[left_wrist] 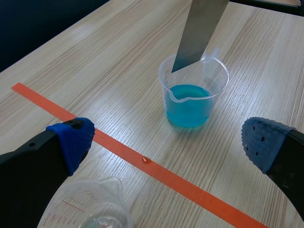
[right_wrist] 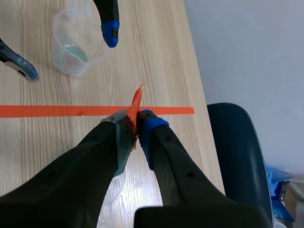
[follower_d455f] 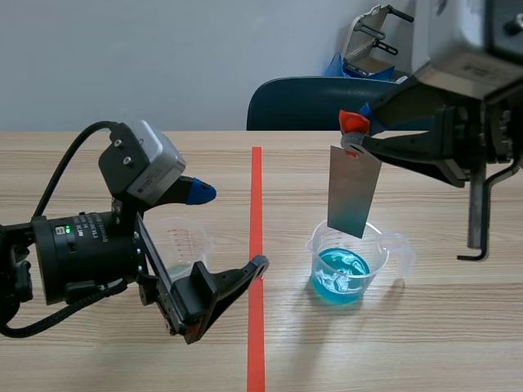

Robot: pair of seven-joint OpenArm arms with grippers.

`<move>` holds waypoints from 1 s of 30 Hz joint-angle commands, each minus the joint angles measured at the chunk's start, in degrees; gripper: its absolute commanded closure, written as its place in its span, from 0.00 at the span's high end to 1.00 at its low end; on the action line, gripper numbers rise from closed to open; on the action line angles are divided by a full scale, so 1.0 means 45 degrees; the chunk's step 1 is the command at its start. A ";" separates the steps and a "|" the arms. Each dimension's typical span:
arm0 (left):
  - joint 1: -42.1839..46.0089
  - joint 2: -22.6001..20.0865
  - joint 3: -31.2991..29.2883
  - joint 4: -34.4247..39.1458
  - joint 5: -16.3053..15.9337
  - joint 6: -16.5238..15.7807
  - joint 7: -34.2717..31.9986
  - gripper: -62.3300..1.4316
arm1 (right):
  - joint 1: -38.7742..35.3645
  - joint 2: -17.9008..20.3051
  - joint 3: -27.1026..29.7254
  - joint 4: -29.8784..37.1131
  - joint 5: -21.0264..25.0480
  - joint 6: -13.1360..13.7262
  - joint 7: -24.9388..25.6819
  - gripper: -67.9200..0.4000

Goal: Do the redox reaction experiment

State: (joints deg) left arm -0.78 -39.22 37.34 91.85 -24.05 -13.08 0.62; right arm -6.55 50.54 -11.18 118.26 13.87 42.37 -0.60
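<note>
A clear beaker [follower_d455f: 347,263] holding blue liquid [left_wrist: 188,102] stands right of the tape line. Above it hangs a grey metal strip [follower_d455f: 353,189] with an orange-red tab [right_wrist: 136,105] at its top. My right gripper [follower_d455f: 359,135] is shut on that top end, seen edge-on between its fingers [right_wrist: 135,124]. The strip's lower end [left_wrist: 183,59] sits at the beaker's mouth [left_wrist: 192,71], above the liquid. My left gripper [follower_d455f: 229,230] stands open over a nearly empty clear measuring cup [follower_d455f: 184,243], which lies just under its fingers [left_wrist: 169,140] [left_wrist: 90,211]. From the right wrist, that cup [right_wrist: 76,42] lies ahead.
An orange-red tape line [follower_d455f: 256,245] runs down the table's middle, with a small orange drop [left_wrist: 146,160] on it. A dark blue chair [follower_d455f: 319,102] stands behind the far table edge. Bare wood lies around both vessels.
</note>
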 commanded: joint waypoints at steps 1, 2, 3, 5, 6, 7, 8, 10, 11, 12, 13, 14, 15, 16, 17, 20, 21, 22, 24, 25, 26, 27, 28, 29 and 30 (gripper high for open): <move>-0.0010 0.0029 -0.0092 0.0102 -0.0034 0.0024 -0.0165 1.00 | 0.0151 0.0160 0.0364 0.0257 0.0282 0.0078 -0.0087 0.01; -0.0010 0.0029 -0.0092 0.0102 -0.0034 0.0024 -0.0165 1.00 | 0.0151 0.0160 0.0447 0.0325 0.0452 0.0078 -0.0180 0.01; -0.0010 0.0029 -0.0092 0.0102 -0.0034 0.0024 -0.0160 1.00 | 0.0151 0.0160 0.0529 0.0398 0.0607 0.0078 -0.0291 0.01; -0.0010 0.0029 -0.0092 0.0102 -0.0034 0.0024 -0.0160 1.00 | 0.0151 0.0160 0.0680 0.0588 0.0962 0.0078 -0.0588 0.01; -0.0010 0.0029 -0.0092 0.0102 -0.0034 0.0024 -0.0160 1.00 | 0.0151 0.0160 0.0753 0.0695 0.1127 0.0078 -0.0753 0.01; -0.0010 0.0029 -0.0092 0.0102 -0.0034 0.0024 -0.0155 1.00 | 0.0151 0.0160 0.0811 0.0797 0.1326 0.0078 -0.0952 0.01; -0.0010 0.0029 -0.0092 0.0102 -0.0034 0.0024 -0.0151 1.00 | 0.0151 0.0160 0.0884 0.0903 0.1501 0.0078 -0.1156 0.01; -0.0010 0.0029 -0.0092 0.0102 -0.0034 0.0019 -0.0121 1.00 | 0.0151 0.0160 0.1025 0.1107 0.1865 0.0078 -0.1515 0.01; -0.0010 0.0029 -0.0092 0.0102 -0.0034 0.0019 -0.0121 1.00 | 0.0151 0.0160 0.1103 0.1209 0.2050 0.0078 -0.1681 0.01; -0.0010 0.0029 -0.0092 0.0102 -0.0034 0.0019 -0.0121 1.00 | 0.0151 0.0160 0.1190 0.1311 0.2200 0.0078 -0.1846 0.01; -0.0010 0.0029 -0.0092 0.0102 -0.0034 0.0019 -0.0121 1.00 | 0.0151 0.0160 0.1273 0.1413 0.2361 0.0078 -0.2016 0.01; -0.0010 0.0029 -0.0092 0.0102 -0.0034 0.0019 -0.0126 1.00 | 0.0151 0.0160 0.1375 0.1520 0.2526 0.0078 -0.2181 0.01; -0.0010 0.0029 -0.0092 0.0102 -0.0034 0.0019 -0.0126 1.00 | 0.0151 0.0160 0.1477 0.1622 0.2701 0.0078 -0.2312 0.01; -0.0010 0.0029 -0.0092 0.0102 -0.0034 0.0019 -0.0126 1.00 | 0.0151 0.0160 0.1574 0.1719 0.2866 0.0078 -0.2458 0.01; -0.0010 0.0029 -0.0092 0.0102 -0.0034 0.0019 -0.0126 1.00 | 0.0151 0.0160 0.1671 0.1812 0.3055 0.0078 -0.2613 0.01; -0.0010 0.0029 -0.0092 0.0102 -0.0034 0.0019 -0.0126 1.00 | 0.0151 0.0160 0.1914 0.2016 0.3575 0.0078 -0.3016 0.01; -0.0010 0.0029 -0.0092 0.0102 -0.0034 0.0019 -0.0126 1.00 | 0.0151 0.0160 0.1972 0.2059 0.3711 0.0078 -0.3138 0.01; -0.0010 0.0029 -0.0092 0.0102 -0.0034 0.0019 -0.0126 1.00 | 0.0151 0.0160 0.2025 0.2074 0.3847 0.0078 -0.3245 0.01; -0.0010 0.0029 -0.0092 0.0102 -0.0034 0.0019 -0.0126 1.00 | 0.0151 0.0160 0.2093 0.2079 0.4031 0.0078 -0.3351 0.01; -0.0010 0.0029 -0.0092 0.0102 -0.0034 0.0019 -0.0131 1.00 | 0.0151 0.0160 0.2093 0.2079 0.4031 0.0078 -0.3385 0.01; -0.0010 0.0029 -0.0092 0.0102 -0.0034 0.0019 -0.0136 1.00 | 0.0151 0.0160 0.2093 0.2079 0.4036 0.0078 -0.3385 0.01; -0.0010 0.0029 -0.0092 0.0102 -0.0034 0.0019 -0.0141 1.00 | 0.0151 0.0160 0.2093 0.2079 0.4061 0.0078 -0.3400 0.01; -0.0010 0.0029 -0.0092 0.0102 -0.0034 0.0019 -0.0151 1.00 | 0.0151 0.0160 0.2093 0.2079 0.4124 0.0078 -0.3449 0.01; -0.0010 0.0029 -0.0092 0.0102 -0.0034 0.0019 -0.0151 1.00 | 0.0151 0.0160 0.2093 0.2079 0.4177 0.0078 -0.3478 0.01; -0.0010 0.0029 -0.0092 0.0102 -0.0034 0.0019 -0.0151 1.00 | 0.0151 0.0160 0.2093 0.2079 0.4177 0.0078 -0.3483 0.01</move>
State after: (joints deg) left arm -0.78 -39.22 37.34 91.85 -24.05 -13.08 0.64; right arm -6.55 50.65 -2.48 127.35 32.29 42.37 -16.88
